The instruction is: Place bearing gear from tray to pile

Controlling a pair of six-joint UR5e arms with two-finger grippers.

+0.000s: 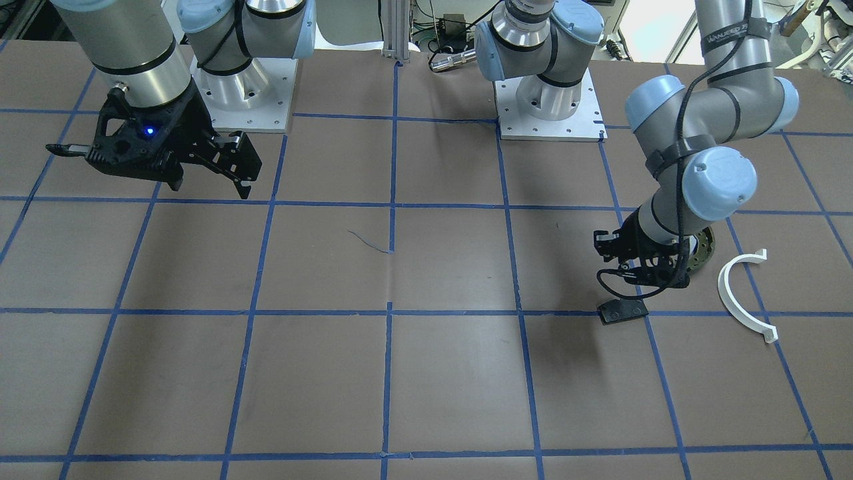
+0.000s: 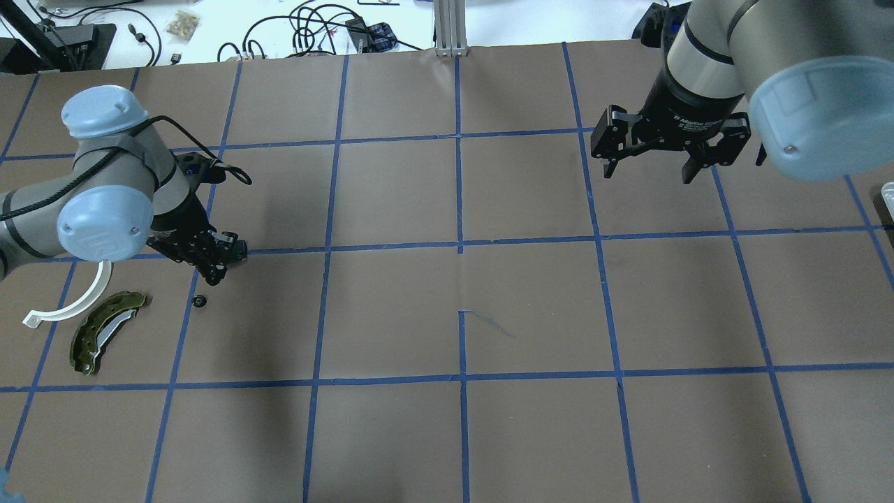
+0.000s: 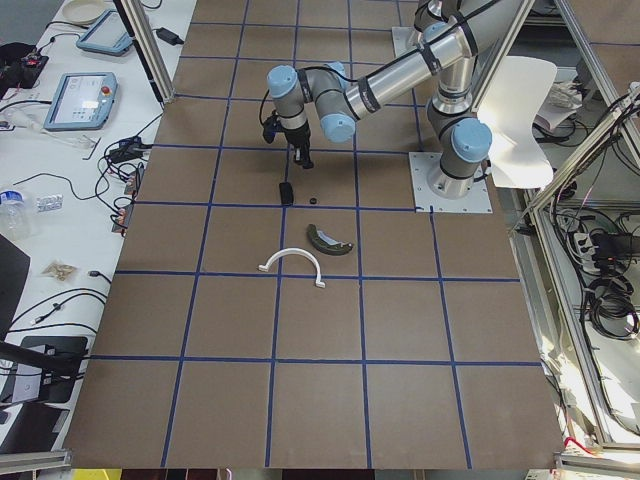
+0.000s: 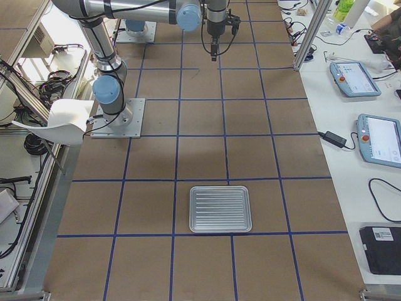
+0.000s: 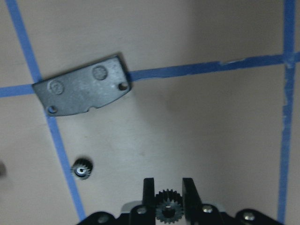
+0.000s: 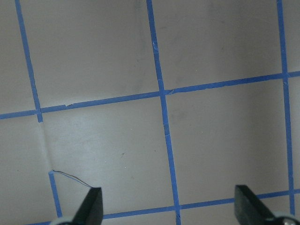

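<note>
Read left to right across the overhead view. Logged the pile [image 3: 328, 241] at the far left of the surface [image 2: 461, 433]: white half-ring [image 2: 70, 304] lying flat, olive brake shoe [image 2: 105, 332] just beside it, long axis on a diagonal. Found the left gripper [image 5: 168, 183] next, hanging above the surface at the pile's right edge, narrowed to a small gap and clamped on the bearing gear [image 5: 165, 207] by its toothed rim. Read the gear as face-on to the wrist camera, bore at centre, axis running along the fingers [image 5: 149, 187]; round outline, so no long side to record. Saw ahead of the fingers, in the wrist view, the flat black pad [image 5: 82, 91] lying across a crossing of blue tape lines [image 5: 211, 68], long axis close to one line and slightly tilted. Noted a second small gear [image 5: 81, 169] loose on the surface, near the pad and just beside a tape line, apart from the held one. Moved on to the far right: found the right gripper [image 2: 649, 175] raised over the surface, spread wide, gripping nothing, touching nothing. Located the tray [image 4: 220, 208] in the exterior right view, flat on the surface near that camera, well apart from both grippers and from the pile.
</note>
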